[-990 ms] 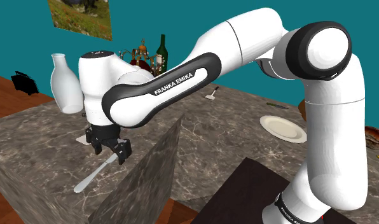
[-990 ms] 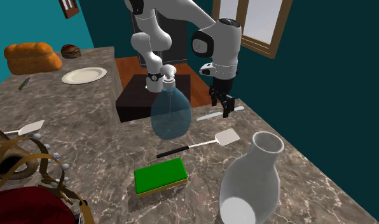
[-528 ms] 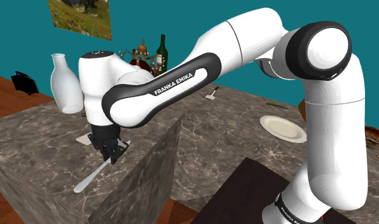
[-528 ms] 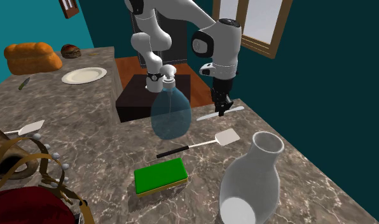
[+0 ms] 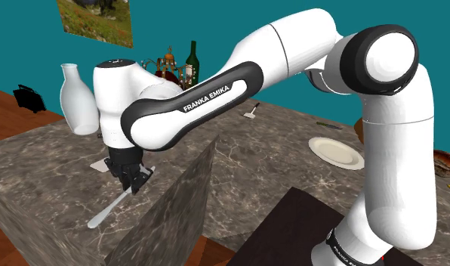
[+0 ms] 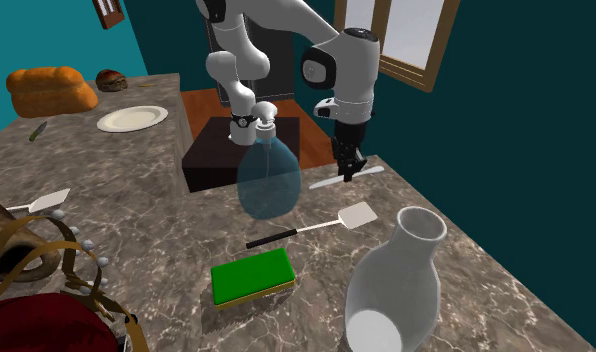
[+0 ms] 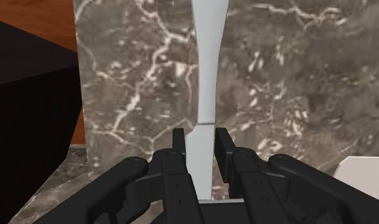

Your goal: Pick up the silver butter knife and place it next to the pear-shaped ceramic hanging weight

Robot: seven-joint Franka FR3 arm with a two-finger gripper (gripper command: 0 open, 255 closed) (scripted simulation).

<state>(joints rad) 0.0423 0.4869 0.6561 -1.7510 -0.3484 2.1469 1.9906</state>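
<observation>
Butter knife [image 7: 204,76], pale silver, lies flat on the marble counter [image 5: 50,166] near its edge, running straight out from the black gripper [image 7: 200,137]. In the wrist view the 2 fingers [image 7: 179,145] are closed in on the knife near 1 end, 1 pressed against each side. In the shoulder view the gripper points straight down at the counter, with the knife slanting away beneath it. In the second exterior view a translucent bluish soap dispenser [image 6: 268,180] shows to the knife's left, apart from it. Nearer that camera are a white spatula [image 6: 358,216] with a black handle, a green sponge [image 6: 251,276] and a white vase [image 6: 396,280].
</observation>
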